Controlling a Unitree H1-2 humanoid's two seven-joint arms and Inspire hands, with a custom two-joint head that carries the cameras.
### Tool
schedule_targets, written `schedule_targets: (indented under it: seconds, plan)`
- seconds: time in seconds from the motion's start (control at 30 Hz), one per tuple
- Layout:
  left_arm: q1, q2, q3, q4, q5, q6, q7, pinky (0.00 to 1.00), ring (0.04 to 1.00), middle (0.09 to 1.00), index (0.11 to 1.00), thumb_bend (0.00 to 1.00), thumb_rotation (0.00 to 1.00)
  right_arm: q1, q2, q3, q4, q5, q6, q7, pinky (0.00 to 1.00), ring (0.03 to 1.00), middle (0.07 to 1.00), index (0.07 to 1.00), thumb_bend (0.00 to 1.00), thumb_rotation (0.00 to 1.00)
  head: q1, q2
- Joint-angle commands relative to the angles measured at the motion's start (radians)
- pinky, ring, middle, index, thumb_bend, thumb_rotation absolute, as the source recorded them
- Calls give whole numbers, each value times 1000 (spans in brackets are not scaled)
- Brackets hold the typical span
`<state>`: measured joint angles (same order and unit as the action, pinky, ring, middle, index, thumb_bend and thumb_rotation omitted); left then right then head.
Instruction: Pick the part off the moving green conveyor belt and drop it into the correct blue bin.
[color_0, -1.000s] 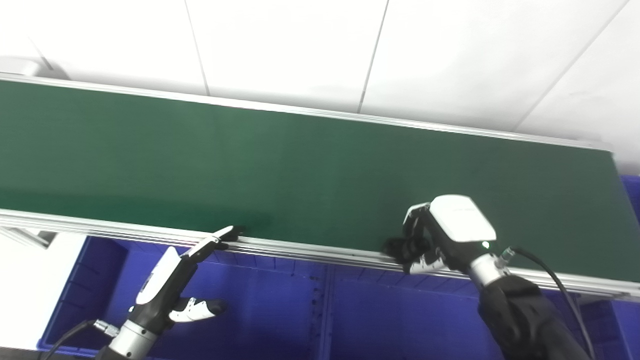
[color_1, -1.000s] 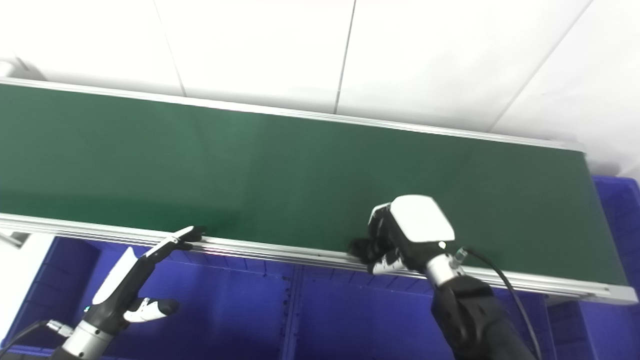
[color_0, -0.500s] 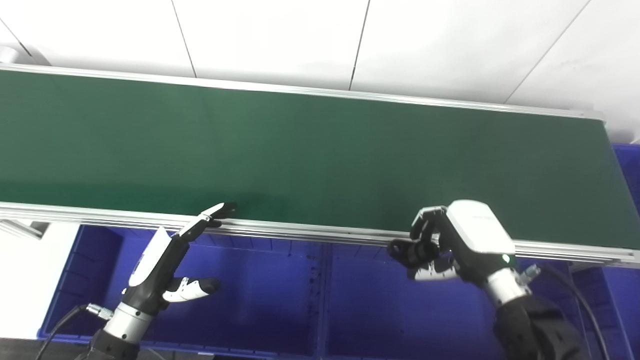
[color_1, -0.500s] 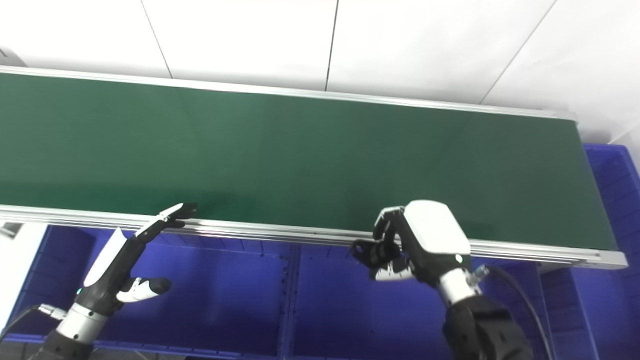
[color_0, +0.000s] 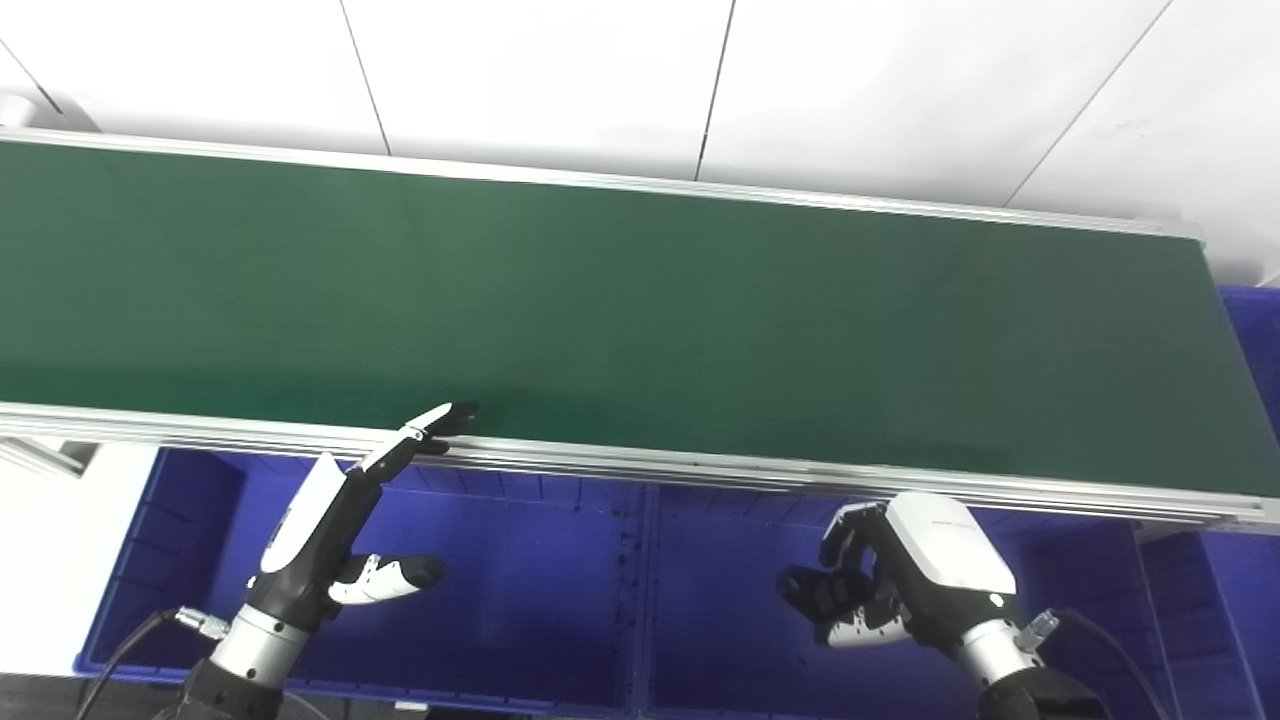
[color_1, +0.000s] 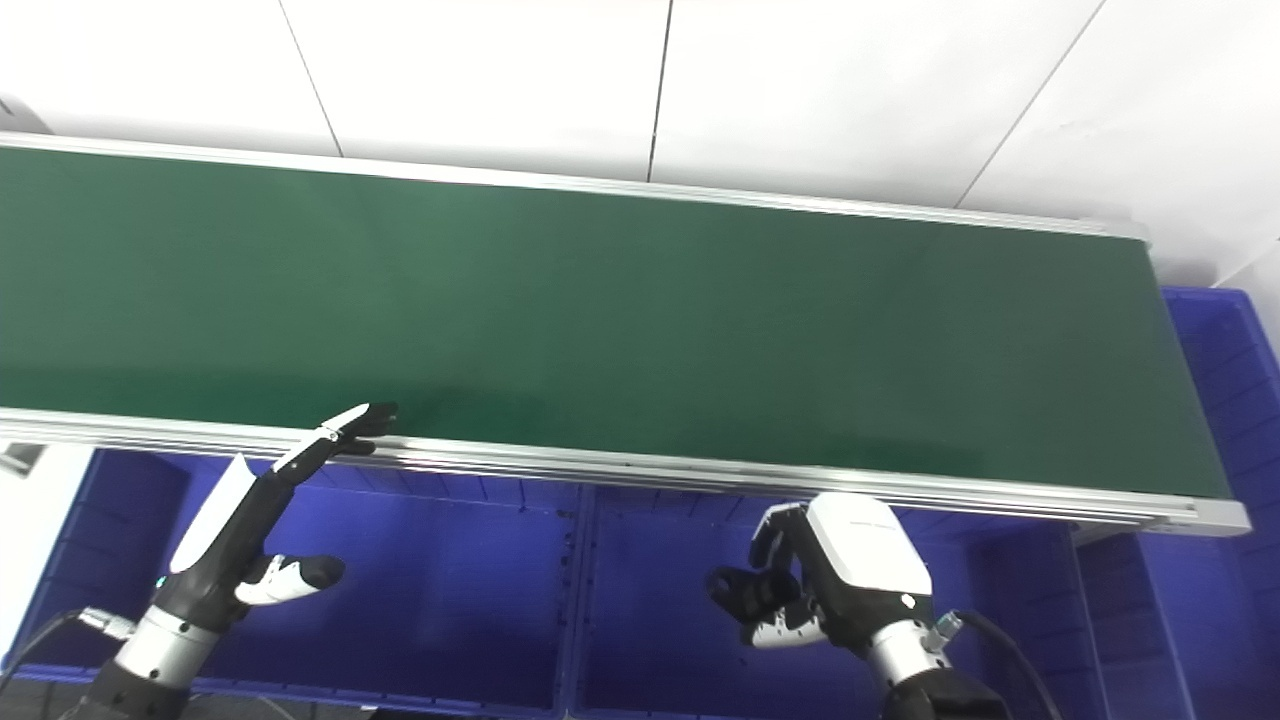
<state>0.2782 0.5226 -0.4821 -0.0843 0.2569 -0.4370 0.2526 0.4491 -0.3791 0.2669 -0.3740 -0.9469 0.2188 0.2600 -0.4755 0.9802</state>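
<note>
No part shows anywhere on the green conveyor belt (color_0: 640, 320); if there is one, it would be inside the right hand (color_0: 900, 580), whose dark fingers (color_0: 815, 590) are curled inward toward the palm, and what they enclose, if anything, cannot be told from either eye view; something dark sits in the curl, but it may be only the fingertips themselves. That hand hangs on the near side of the belt's aluminium rail (color_0: 700, 465), directly above the right blue bin (color_0: 720, 620), so the relation that matters is vertical: the bin floor lies straight below the curled fingers, and a release there would likely land inside it, clear of the divider wall (color_0: 645, 590) to its left. The left hand (color_0: 340, 520) is well apart on the left, fingers stretched out flat and close together, thumb apart, holding nothing, fingertips touching or just over the rail above the left blue bin (color_0: 520, 600); the right hand is plainly the nearer one to the right bin.
</note>
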Motion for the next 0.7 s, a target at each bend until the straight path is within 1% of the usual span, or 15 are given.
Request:
schedule_targets:
  seconds: [0.0,0.13,0.2,0.23,0.27,0.3,0.33,0.37,0.4,0.47,0.5,0.53,0.57,0.63,0.67]
  plan:
    - [1,-4,15,-24,-13,-33,-4,754,829,866,878,744,998,-10,-3,-5,37,20,-23,-19,290,371,459,507,523,0,1,-1]
    - [3,-3,24,-29,4,-33,-10,766,833,866,880,745,1000,-33,7,-2,140,40,-22,-45,289,363,479,491,524,0,15,4]
    - [1,2,21,-34,0,-33,-13,770,835,869,882,736,1000,-42,10,0,186,53,-47,-84,310,382,483,493,522,0,18,7]
    - [5,0,25,-36,0,-33,-17,774,838,870,882,737,1000,-40,13,-3,204,66,-69,-119,473,579,673,668,507,104,19,7]
    - [6,-1,24,-36,0,-33,-14,775,838,870,882,737,1000,-36,12,-4,214,79,-85,-145,507,620,713,705,504,126,20,5]
    - [8,-3,26,-35,1,-33,-13,774,837,869,880,734,1000,-31,8,-5,217,90,-101,-165,622,738,815,795,499,197,20,5]
    - [7,-1,26,-34,3,-33,-15,774,837,868,879,739,1000,-24,3,-9,218,102,-117,-185,736,822,874,849,490,261,18,4]
    - [6,0,25,-33,4,-33,-17,778,841,870,881,738,1000,-20,-2,-11,218,110,-126,-196,803,889,912,881,496,359,18,4]
    - [6,-1,25,-33,4,-33,-18,780,842,871,882,737,1000,-12,-7,-16,227,113,-154,-238,825,911,925,892,498,393,21,4]
    - [4,-3,22,-32,-1,-33,-14,772,837,868,878,731,1000,5,-8,-30,246,117,-199,-318,885,934,934,896,452,445,21,5]
    - [3,-3,20,-31,-4,-33,-12,769,834,865,877,729,997,13,-6,-36,254,119,-215,-352,888,936,936,897,449,523,21,5]
    - [1,-4,18,-28,-3,-33,-8,766,831,862,875,731,998,26,-2,-44,253,125,-226,-378,906,951,954,911,458,665,23,4]
    - [4,-7,22,-28,-2,-33,-11,765,830,862,875,731,999,39,2,-52,250,139,-242,-400,910,954,958,914,460,691,23,3]
    - [7,-9,26,-27,3,-33,-13,772,835,866,878,735,1000,61,8,-64,249,162,-273,-440,938,968,979,931,511,880,27,-1]
    - [9,-10,29,-27,4,-33,-14,771,834,864,877,739,1000,67,10,-67,250,169,-283,-453,952,975,986,938,532,935,27,-1]
